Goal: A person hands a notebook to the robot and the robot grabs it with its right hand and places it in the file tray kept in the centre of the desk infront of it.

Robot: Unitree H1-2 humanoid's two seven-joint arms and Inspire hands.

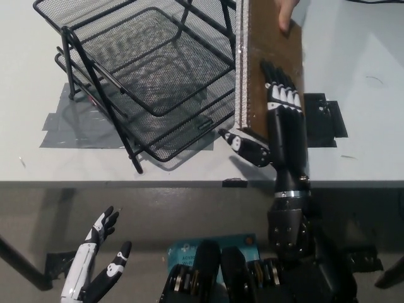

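At upper right of the frame, a person's hand (285, 14) holds the brown notebook (268, 63) by its top edge. The black right hand (282, 120) lies flat against its cover, fingers (278, 79) straight and close together, thumb spread, not gripping. The file tray (151, 76) stands on the bench (353, 151) at upper left. The white left hand (95, 268) rests at lower left, fingers spread.

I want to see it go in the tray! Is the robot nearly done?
Not yet. The person's hand holds the brown notebook; the open black right hand lies flat against it. Gripping it and placing it in the empty file tray remain. The white left hand rests low.
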